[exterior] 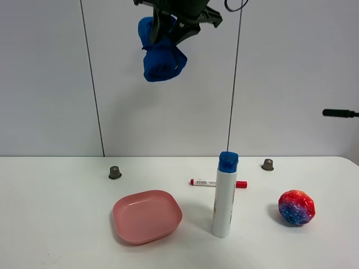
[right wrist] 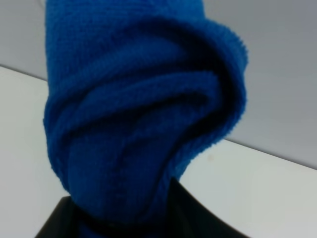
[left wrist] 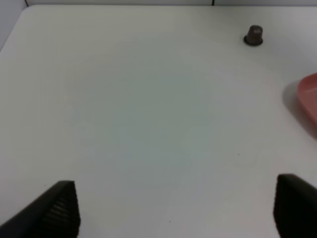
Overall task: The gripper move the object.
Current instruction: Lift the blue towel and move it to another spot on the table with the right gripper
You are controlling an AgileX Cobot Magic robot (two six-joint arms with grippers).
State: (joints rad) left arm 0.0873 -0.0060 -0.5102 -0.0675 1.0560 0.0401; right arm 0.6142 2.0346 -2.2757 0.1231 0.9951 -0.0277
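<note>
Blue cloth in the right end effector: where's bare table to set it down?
Widest bare patch for the blue knitted cloth: white table left of the pink plastic plate and the left-hand dark cap. Smaller gap between the white blue-capped bottle and the multicoloured ball. Crowded: plate, bottle and red marker mid-table.

Lab bench — bare white table (exterior: 56, 224), plain grey wall panels (exterior: 45, 78).

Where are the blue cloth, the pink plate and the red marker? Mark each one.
blue cloth (exterior: 162, 59), exterior high view, middle of the hanging bundle.
pink plate (exterior: 147, 216), exterior high view, its bare inner floor.
red marker (exterior: 205, 182), exterior high view, its white barrel.
</note>
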